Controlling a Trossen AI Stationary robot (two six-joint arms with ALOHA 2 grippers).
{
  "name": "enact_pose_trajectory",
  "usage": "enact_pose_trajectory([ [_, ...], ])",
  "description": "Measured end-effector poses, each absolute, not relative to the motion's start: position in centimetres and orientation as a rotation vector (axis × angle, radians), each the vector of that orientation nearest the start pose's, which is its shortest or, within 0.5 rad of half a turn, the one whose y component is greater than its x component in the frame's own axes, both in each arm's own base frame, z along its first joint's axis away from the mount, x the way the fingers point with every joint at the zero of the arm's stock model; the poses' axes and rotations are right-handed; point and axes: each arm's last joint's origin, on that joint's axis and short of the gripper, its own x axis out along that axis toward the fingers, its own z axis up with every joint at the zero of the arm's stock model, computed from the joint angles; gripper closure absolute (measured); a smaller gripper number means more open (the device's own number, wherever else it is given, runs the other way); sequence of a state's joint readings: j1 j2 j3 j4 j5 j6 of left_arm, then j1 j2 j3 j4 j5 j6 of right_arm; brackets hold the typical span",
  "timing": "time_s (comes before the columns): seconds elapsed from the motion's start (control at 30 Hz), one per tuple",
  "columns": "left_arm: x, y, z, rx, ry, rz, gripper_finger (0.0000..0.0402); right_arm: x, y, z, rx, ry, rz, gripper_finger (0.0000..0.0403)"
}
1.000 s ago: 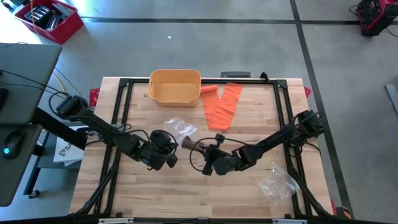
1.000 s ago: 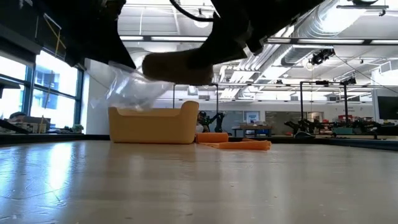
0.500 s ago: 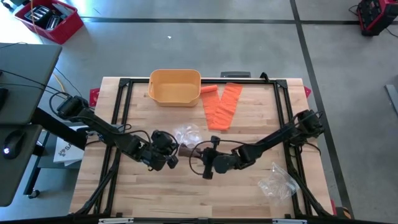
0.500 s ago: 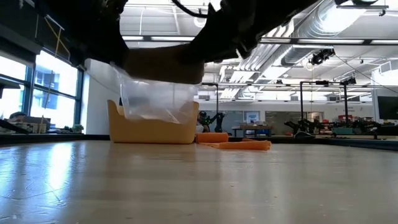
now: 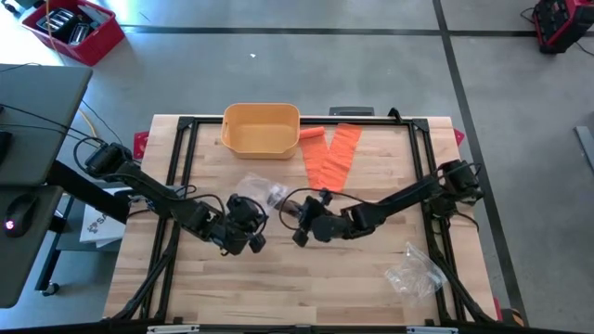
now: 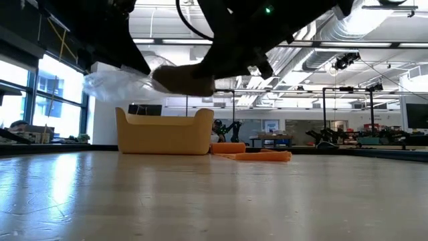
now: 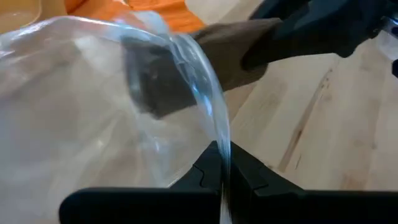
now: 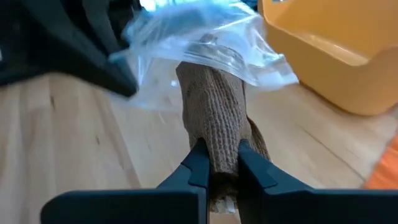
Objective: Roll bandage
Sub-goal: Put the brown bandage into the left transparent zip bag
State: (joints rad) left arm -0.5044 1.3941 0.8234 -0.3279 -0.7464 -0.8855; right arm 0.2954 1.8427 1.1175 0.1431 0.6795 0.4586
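From above, the right end effector point(image 5: 299, 212) has moved up toward the left end effector point(image 5: 252, 215) since half a second ago, so the clear bag point(image 5: 263, 193) now lies bunched between them at the table's point(image 5: 278, 288) middle. At table height, the brown rolled bandage point(image 6: 182, 77) hangs lifted with its tip entering the bag. The wrist views show the left clamped on the bag's edge and the right clamped on the bandage, so bagging looks underway.

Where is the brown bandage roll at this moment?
In the high view the brown bandage roll is held above the table's middle, clamped in the right gripper, its far end inside the clear plastic bag that the left gripper pinches, near the yellow bin.
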Motion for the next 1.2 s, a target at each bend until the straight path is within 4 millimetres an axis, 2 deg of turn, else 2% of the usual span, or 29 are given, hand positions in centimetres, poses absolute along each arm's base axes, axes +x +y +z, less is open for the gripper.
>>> enact_pose_trajectory([
  [0.13,24.9,-11.0,21.4,-0.312,0.534,0.504,0.0401,38.4,9.5,19.9,0.205,0.346,-0.425,0.0376],
  [0.2,25.3,-10.9,21.5,-0.306,0.517,0.495,0.0401,38.6,9.4,20.0,0.233,0.330,-0.396,0.0362],
  [0.4,26.4,-10.8,21.5,-0.304,0.488,0.445,0.0401,38.7,8.8,20.0,0.280,0.335,-0.385,0.0345],
  [0.6,26.5,-11.0,21.5,-0.308,0.521,0.383,0.0401,38.8,8.6,20.0,0.285,0.341,-0.371,0.0335],
  [0.7,26.4,-11.2,21.4,-0.328,0.557,0.328,0.0401,38.9,8.6,20.0,0.291,0.335,-0.363,0.0310],
  [0.97,25.9,-12.1,21.2,-0.387,0.579,0.301,0.0401,39.0,8.8,20.2,0.318,0.333,-0.291,0.0206],
  [1.1,25.5,-12.5,21.2,-0.394,0.591,0.297,0.0401,38.8,9.4,20.7,0.313,0.318,-0.270,0.0196],
  [1.2,25.0,-12.5,21.5,-0.395,0.601,0.299,0.0401,38.1,10.3,22.1,0.278,0.296,-0.237,0.0196],
])
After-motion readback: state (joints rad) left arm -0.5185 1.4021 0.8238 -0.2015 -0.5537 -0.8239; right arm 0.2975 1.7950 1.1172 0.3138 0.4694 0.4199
